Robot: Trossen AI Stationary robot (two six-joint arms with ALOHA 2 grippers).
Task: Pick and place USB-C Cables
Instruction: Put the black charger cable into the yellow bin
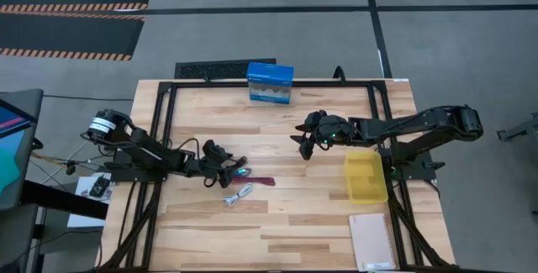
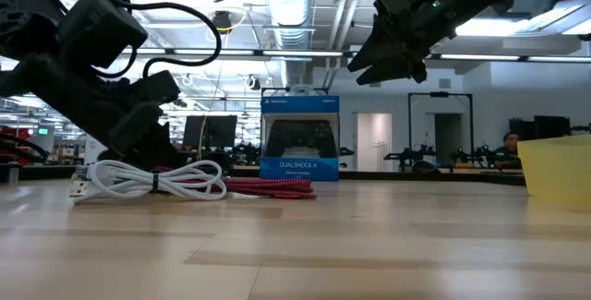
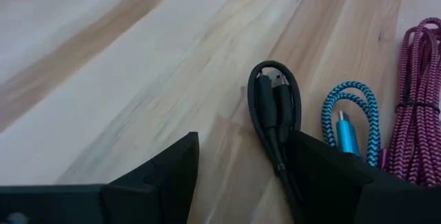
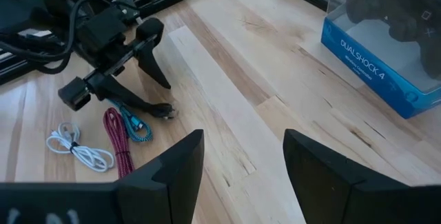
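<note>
The USB-C cables lie in a small cluster on the wooden tabletop (image 1: 277,223), well apart from the blue DualShock 4 box (image 1: 270,83) and on the left arm's side of it. In the left wrist view the black cable (image 3: 274,107) rests just inside one finger of the left end effector (image 3: 241,162), with the teal cable (image 3: 350,117) beside it and the maroon-red cable (image 3: 415,100) beyond that. The white cable (image 1: 239,194) lies a little farther from the box than the others. The left end effector is part open, down at the tabletop, one finger on each side of the black cable's free end, gripping nothing. The right end effector (image 1: 308,141) hangs above the bare tabletop nearer the box, its fingers also apart and empty. A yellow bin (image 1: 366,175) and a notebook (image 1: 371,241) sit on the right arm's side of the box.
</note>
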